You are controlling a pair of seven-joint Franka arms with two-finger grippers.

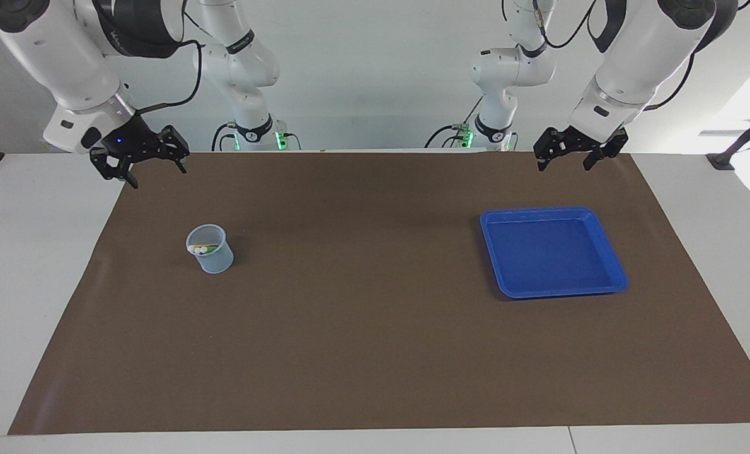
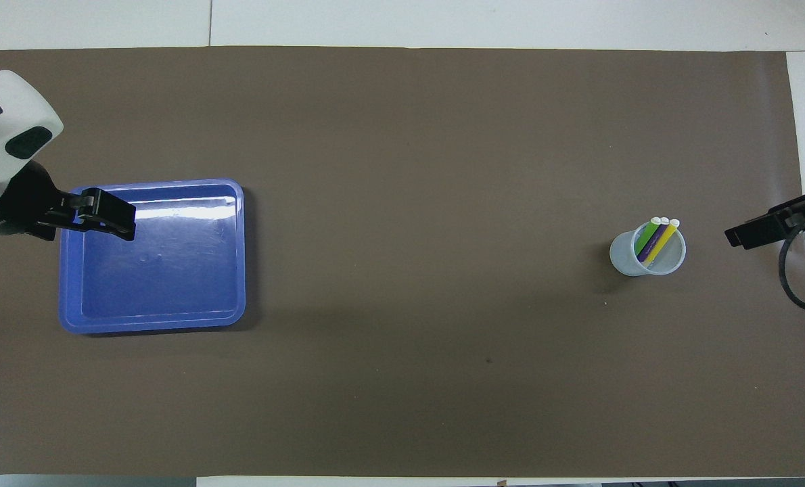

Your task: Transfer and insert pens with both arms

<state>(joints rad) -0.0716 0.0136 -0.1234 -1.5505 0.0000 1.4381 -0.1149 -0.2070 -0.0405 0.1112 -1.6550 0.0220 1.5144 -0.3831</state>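
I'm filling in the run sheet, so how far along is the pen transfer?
It looks finished. The green, purple and yellow pens all stand in the cup, and the blue tray holds none. Nothing is in hand: the left pincer and the right pincer hang open, raised at the left and right ends of the mat. No pen is left outside.

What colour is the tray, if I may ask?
Blue tray, clearest in the overhead view.

I can read no text, label, brand, number or sign anywhere here. Some pale lettering sits on the dark band of my right arm (image 1: 137, 28), up near the shoulder, but I cannot make out what it says.
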